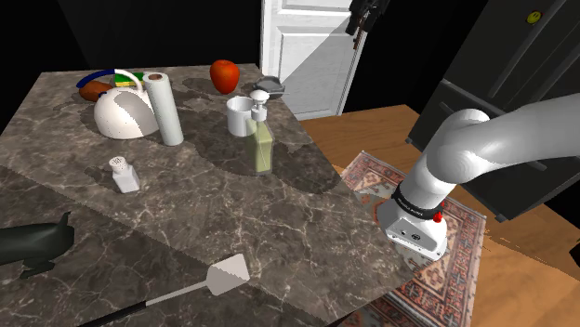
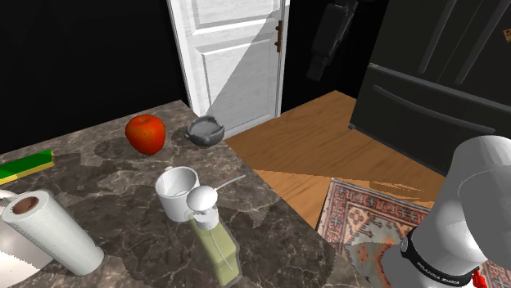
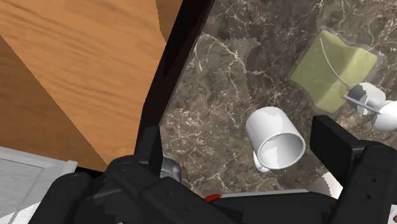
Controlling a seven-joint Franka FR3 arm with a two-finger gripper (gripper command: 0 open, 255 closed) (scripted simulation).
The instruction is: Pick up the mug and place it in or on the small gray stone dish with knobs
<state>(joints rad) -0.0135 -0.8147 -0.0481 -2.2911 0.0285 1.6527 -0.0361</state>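
Marble tabletop [image 1: 279,232] stands before a white door [image 2: 233,57], with wood floor [image 2: 327,139] and a rug [image 2: 368,217] beside it. The white mug [image 1: 240,113] stands upright near the far edge, just beside a green soap bottle [image 1: 261,147] that stands on its nearer side. Beyond the mug, at the corner by the door, sits the grey dish [image 2: 205,131], with a red apple [image 2: 146,133] near it. A paper roll [image 1: 165,109] and a white kettle [image 1: 123,113] stand off to the shoulder view's left; a shaker [image 1: 123,174] and a spatula [image 1: 223,276] lie nearer. The hand [image 3: 239,137] hangs high above, fingers [image 3: 151,147] spread wide, holding nothing.
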